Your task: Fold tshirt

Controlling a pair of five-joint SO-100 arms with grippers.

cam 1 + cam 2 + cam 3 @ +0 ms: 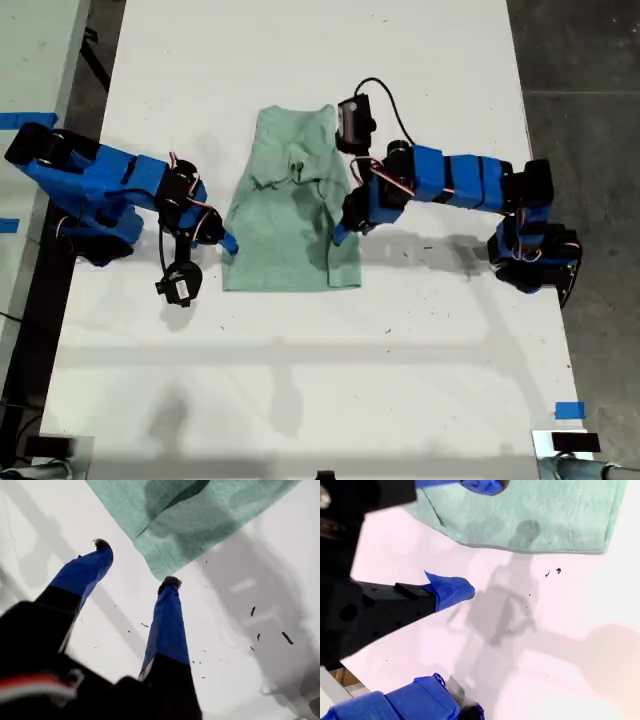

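Both sleeves hidden under tshirt (290, 205)

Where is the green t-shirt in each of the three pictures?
Exterior view: the pale mint-green cloth t-shirt lies flat in the middle of the white table, between the two blue arms.
First wrist view: one corner of it shows just beyond my first gripper.
Second wrist view: its edge shows beside my second gripper.
Shared landmark: the white table.
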